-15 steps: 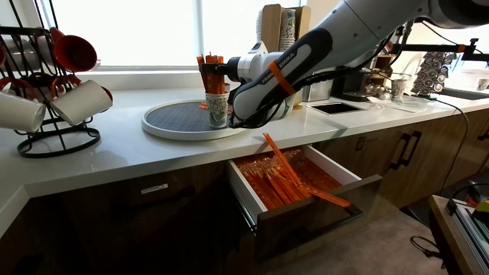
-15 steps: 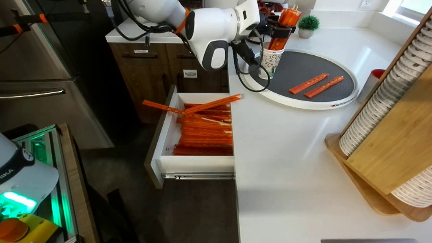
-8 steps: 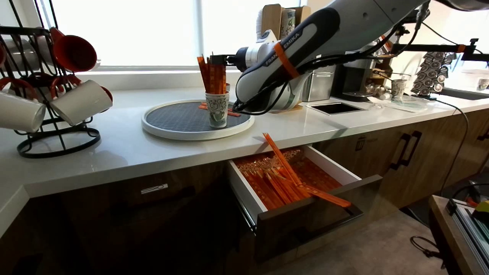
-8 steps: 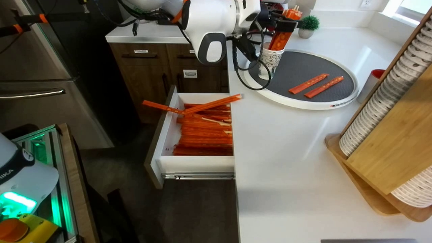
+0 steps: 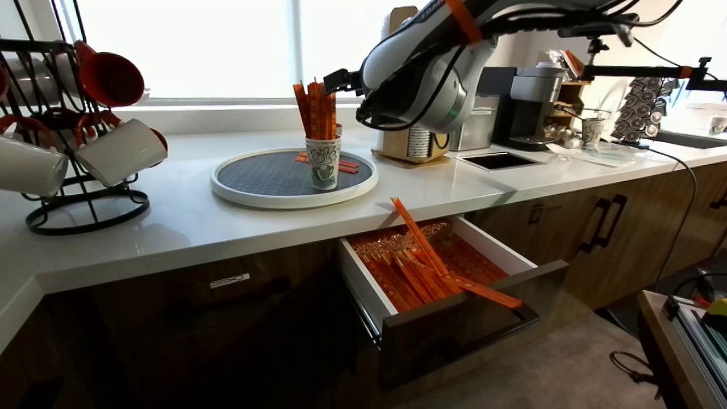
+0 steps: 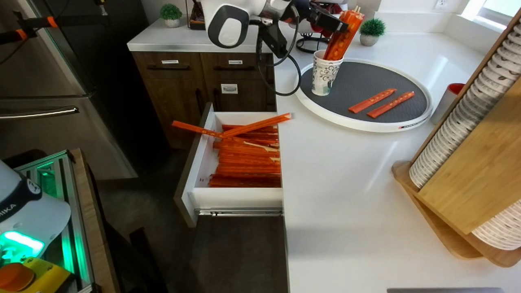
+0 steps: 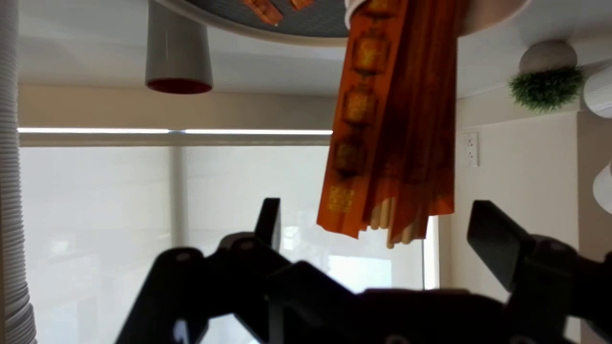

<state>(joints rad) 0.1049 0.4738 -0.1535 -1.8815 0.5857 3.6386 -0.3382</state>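
In an exterior view, you have the gripper [image 5: 336, 81] level with the upper ends of the wrapped chopsticks [image 5: 317, 113], just beside them. The bundle leans upright in a paper cup [image 5: 324, 165], below your gripper. That cup rests on a round tray [image 5: 230, 190], which also bears two loose packets [image 5: 347, 167] lying flat, likewise lower than your gripper. Well below your gripper, a drawer [image 5: 363, 278] stands pulled out, holding a pile of packets [image 5: 406, 278]; two lie crosswise on top, one reaching over the drawer front. A mug rack [image 5: 88, 196] stands well apart, past the chopsticks from your gripper.

In an exterior view, your gripper's near finger [image 6: 331, 22] overlaps the bundle along the line of sight; contact cannot be judged from here. A potted plant [image 6: 368, 40] stands beyond the bundle from your gripper.

In the wrist view, which is upside down, your jaws stand spread wide, with visible gaps between the chopsticks and each of them. A red-lined mug [image 7: 179, 48] shows ahead of your gripper; a stack of cups [image 7: 16, 191] rises off to one side.
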